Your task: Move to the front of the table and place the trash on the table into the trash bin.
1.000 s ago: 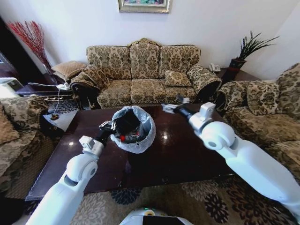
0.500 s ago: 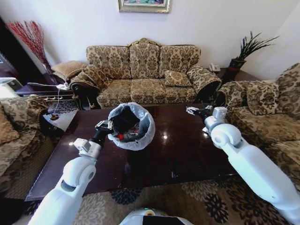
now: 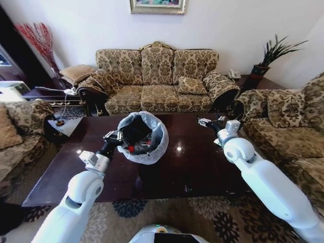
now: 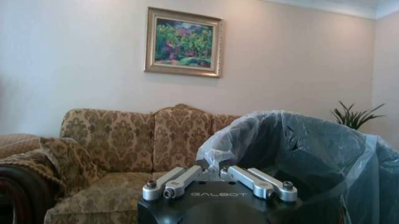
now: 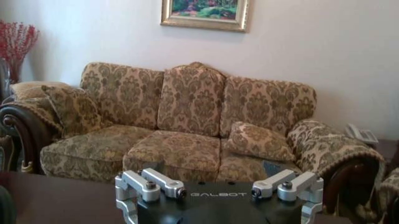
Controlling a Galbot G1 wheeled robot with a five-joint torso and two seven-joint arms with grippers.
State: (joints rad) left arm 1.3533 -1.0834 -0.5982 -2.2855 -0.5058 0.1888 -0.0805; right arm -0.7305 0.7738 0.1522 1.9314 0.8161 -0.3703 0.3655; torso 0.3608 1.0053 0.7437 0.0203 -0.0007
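Observation:
The trash bin (image 3: 147,135), black with a pale plastic bag ruffled over its rim, is held tilted above the dark glossy table (image 3: 192,167), mouth toward me. Trash lies inside it, including a red-labelled piece (image 3: 132,149). My left gripper (image 3: 115,136) is shut on the bin's near-left rim; the left wrist view shows its fingers (image 4: 187,176) pinched on the bag edge (image 4: 262,126). My right gripper (image 3: 205,122) hovers open over the table's far right part, apart from the bin; the right wrist view shows its fingers (image 5: 149,184) spread wide with nothing between them.
A patterned three-seat sofa (image 3: 157,81) stands behind the table. Armchairs flank it on the right (image 3: 288,111) and left (image 3: 15,126). A potted plant (image 3: 276,50) sits on a corner stand. A patterned rug (image 3: 217,217) lies under the table's near edge.
My right gripper has drawn back from beside the bin toward the table's right. The left gripper keeps its hold on the bin's rim. The head view has shifted slightly.

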